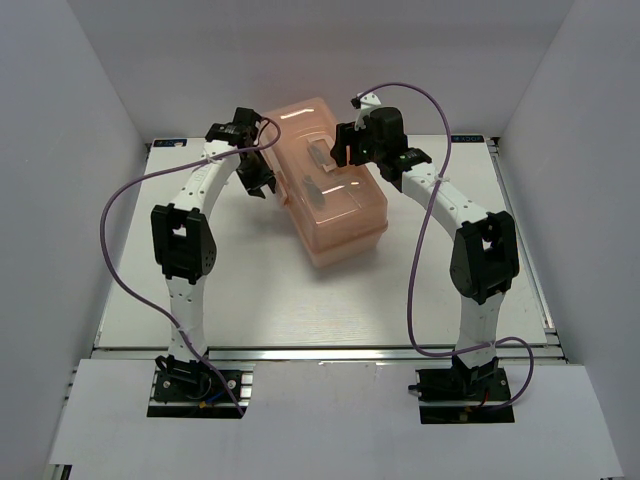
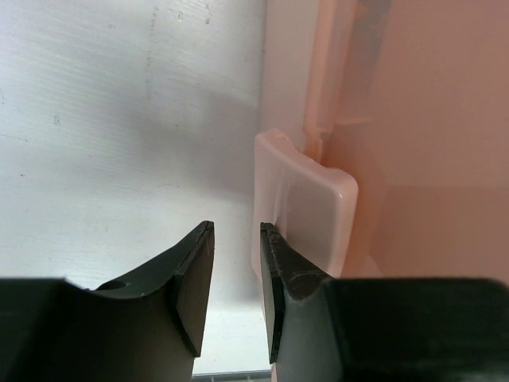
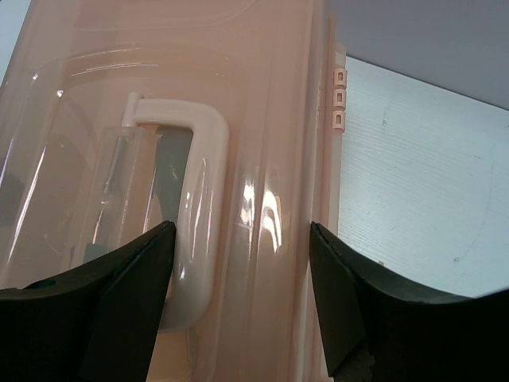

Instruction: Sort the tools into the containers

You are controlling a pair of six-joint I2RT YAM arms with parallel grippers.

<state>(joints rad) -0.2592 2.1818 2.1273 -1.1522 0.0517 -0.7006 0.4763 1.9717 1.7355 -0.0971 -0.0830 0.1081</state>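
Observation:
The salmon-pink toolbox (image 1: 335, 215) stands closed in the middle of the table, lid down. No screwdriver lies in the open. Dim dark shapes (image 3: 171, 171) show through the translucent lid, and I cannot tell what they are. My left gripper (image 1: 262, 185) is at the box's left side; in the left wrist view its jaws (image 2: 236, 227) stand a narrow gap apart, empty, with the right finger against the pale latch (image 2: 306, 203). My right gripper (image 1: 345, 150) is closed on the box's right edge, just right of the moulded white handle (image 3: 203, 215).
The white table (image 1: 250, 290) is enclosed by white walls on the left, right and back. Purple cables (image 1: 115, 215) loop beside each arm. The lid's hinge knuckles (image 3: 339, 99) sit at the box's right edge.

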